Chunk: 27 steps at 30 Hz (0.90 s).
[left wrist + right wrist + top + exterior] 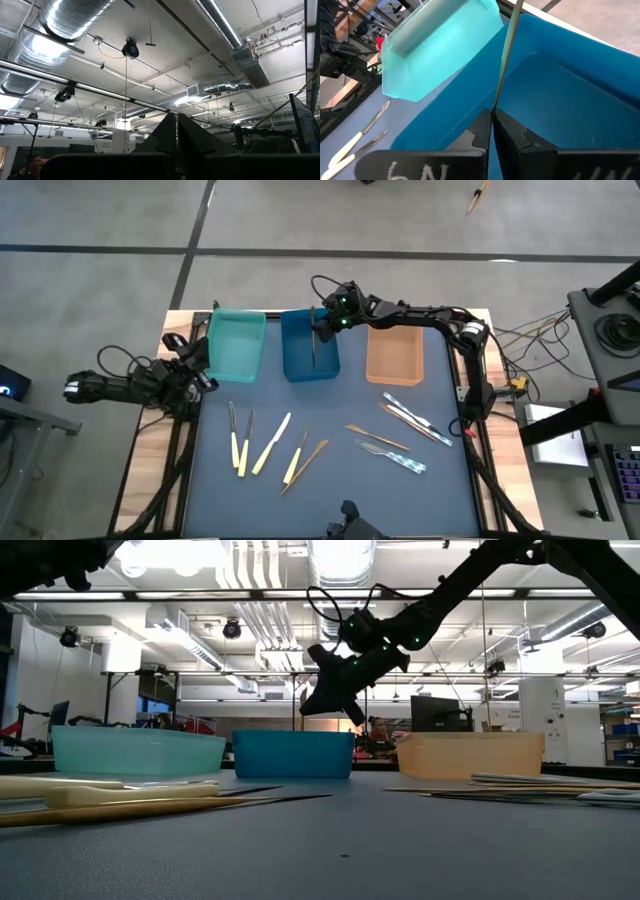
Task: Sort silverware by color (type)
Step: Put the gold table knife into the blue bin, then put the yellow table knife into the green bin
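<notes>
I have the right gripper (322, 330) over the blue tray (308, 346) at upper centre, fingers clenched on a slim utensil (507, 55) hanging into it. That's my first piece; the glossy teal tray (236, 345) and the matte orange tray (394, 355) look empty. The rest of the silverware (330, 442) lies on the dark table (330, 490): cream handles lower left, tan wood in the middle, patterned blue lower right. The left gripper (198, 365) waits clenched at left, holding nothing.
</notes>
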Available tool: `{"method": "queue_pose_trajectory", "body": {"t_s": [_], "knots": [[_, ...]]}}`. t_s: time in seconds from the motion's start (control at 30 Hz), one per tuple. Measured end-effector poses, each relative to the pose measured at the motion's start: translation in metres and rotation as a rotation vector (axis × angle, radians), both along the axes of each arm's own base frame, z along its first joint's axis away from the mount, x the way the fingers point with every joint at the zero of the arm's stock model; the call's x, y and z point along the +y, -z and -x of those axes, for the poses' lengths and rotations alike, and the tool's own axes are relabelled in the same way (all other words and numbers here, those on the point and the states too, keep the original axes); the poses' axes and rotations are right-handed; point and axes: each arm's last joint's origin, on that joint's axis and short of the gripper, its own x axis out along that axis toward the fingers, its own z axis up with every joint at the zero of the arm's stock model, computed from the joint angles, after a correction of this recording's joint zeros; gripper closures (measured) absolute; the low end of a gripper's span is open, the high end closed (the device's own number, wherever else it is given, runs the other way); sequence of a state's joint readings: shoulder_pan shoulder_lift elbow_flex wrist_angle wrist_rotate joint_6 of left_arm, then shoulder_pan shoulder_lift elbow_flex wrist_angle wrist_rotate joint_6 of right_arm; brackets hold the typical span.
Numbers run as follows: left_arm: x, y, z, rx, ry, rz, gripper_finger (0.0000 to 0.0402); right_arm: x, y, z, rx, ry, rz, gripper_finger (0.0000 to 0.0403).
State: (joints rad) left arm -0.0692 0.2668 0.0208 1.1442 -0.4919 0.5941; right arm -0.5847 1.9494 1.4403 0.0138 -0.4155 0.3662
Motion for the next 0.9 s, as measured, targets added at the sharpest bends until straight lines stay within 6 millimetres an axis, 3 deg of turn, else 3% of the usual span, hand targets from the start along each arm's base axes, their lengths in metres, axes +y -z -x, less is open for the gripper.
{"method": "queue_pose_trajectory", "body": {"t_s": [0.37,0.9], "knots": [[0.0,0.0,0.0,0.0,0.0,0.0,0.0401,-0.0005,0.0018,-0.0007,0.016,0.025,0.033,0.039],[0.0,0.0,0.0,0.0,0.0,0.0,0.0401,-0.0001,0.0019,-0.001,0.02,0.029,0.042,0.0331]]}}
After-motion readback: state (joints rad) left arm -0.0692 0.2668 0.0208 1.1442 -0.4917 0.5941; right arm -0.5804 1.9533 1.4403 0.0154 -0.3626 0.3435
